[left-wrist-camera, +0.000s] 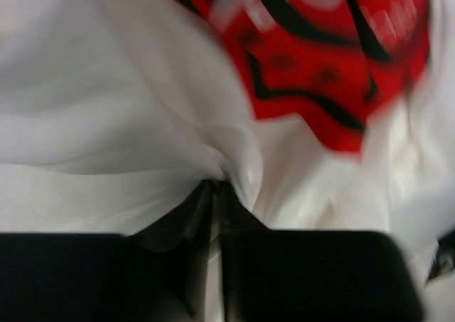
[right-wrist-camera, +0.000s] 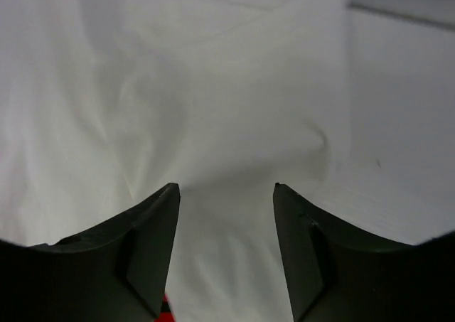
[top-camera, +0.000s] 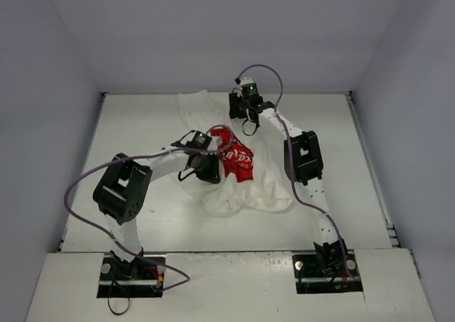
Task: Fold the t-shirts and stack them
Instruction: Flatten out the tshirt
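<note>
Right now the t-shirt (top-camera: 249,187) lies bunched in the middle of the desk (top-camera: 135,123), its red print (top-camera: 237,160) crumpled and facing up. Our left end effector (left-wrist-camera: 215,188) is narrow, pinching a fold of white cloth just below the print. Our right end effector (right-wrist-camera: 226,187) stands wide over plain white cloth near the shirt's upper edge in the top view, gripping nothing. To flatten well, we judge the right one should close on a single-layer hem before either arm pulls; then both can draw apart low and evenly. Bare desk opens at the left and lower centre of the top view. The back wall (top-camera: 213,38) sits close above the shirt, so spreading leftward and downward looks safer.
</note>
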Robot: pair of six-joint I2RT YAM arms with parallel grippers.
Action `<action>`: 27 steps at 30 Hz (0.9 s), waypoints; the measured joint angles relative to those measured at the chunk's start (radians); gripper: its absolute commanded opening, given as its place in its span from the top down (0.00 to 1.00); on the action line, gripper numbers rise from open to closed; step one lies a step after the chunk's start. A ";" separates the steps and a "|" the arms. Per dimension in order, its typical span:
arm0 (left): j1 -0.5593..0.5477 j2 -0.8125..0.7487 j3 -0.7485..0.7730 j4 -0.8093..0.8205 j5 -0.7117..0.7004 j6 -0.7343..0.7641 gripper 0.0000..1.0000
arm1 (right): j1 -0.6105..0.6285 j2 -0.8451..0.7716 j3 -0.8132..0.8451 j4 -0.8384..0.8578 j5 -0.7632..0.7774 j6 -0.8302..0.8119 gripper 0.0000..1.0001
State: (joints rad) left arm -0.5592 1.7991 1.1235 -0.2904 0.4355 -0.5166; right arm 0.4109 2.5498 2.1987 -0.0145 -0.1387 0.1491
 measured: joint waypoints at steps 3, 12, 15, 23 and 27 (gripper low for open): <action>0.011 -0.124 -0.037 -0.014 0.033 -0.016 0.40 | 0.013 -0.002 0.073 -0.005 -0.033 -0.054 0.06; 0.225 -0.039 0.495 -0.109 -0.155 0.081 0.40 | -0.077 -0.545 -0.505 0.000 0.082 -0.029 0.20; 0.247 0.154 0.658 -0.116 -0.196 0.117 0.40 | -0.125 -0.817 -0.823 0.004 0.153 0.057 0.26; 0.246 0.524 0.851 -0.227 -0.275 0.202 0.41 | -0.092 -1.138 -1.399 -0.027 0.209 0.342 0.28; 0.252 0.511 0.840 -0.242 -0.303 0.203 0.44 | -0.085 -1.141 -1.502 -0.055 0.209 0.444 0.28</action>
State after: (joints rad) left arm -0.3074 2.3100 1.9637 -0.5319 0.1323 -0.3141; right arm 0.3255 1.4089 0.6966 -0.0697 0.0704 0.5934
